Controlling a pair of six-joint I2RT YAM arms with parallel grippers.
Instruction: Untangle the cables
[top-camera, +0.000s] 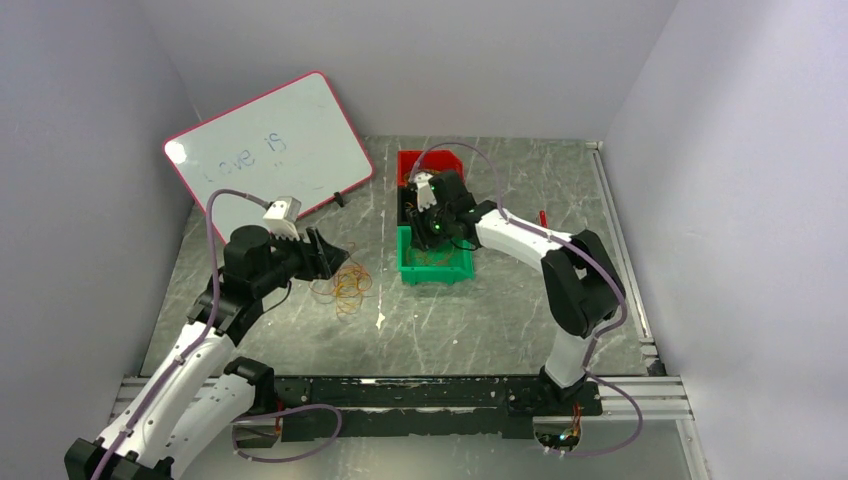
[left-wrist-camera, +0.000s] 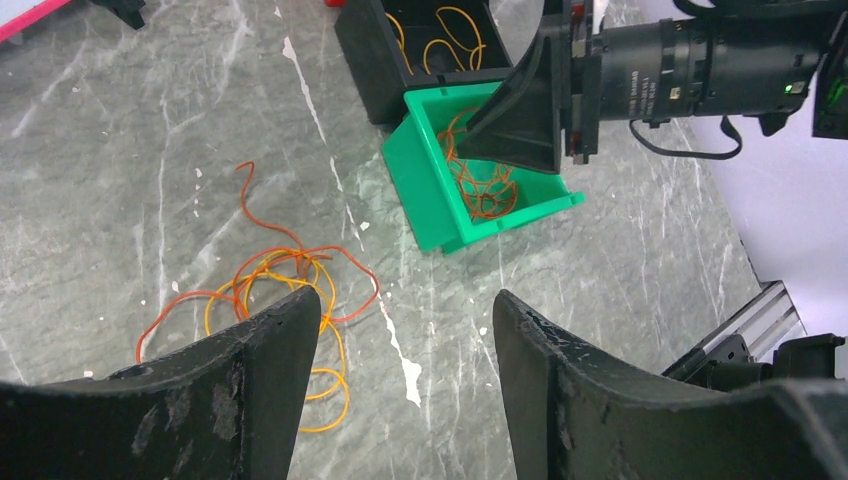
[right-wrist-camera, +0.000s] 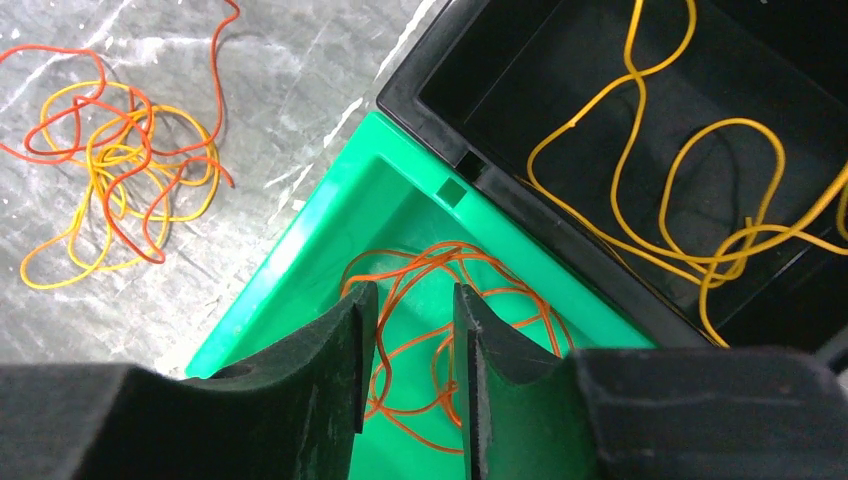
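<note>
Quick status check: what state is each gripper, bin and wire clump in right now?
green bin: upright, holds orange wire.
black bin: upright, holds yellow wire.
red bin: contents hidden.
tangle: orange and yellow strands intertwined, ungripped.
left gripper: open, empty, above the tangle's edge.
right gripper: jaws slightly apart over the green bin, clamping nothing.

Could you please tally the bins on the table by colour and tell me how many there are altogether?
Red bin: 1
Black bin: 1
Green bin: 1
Total: 3 bins
</note>
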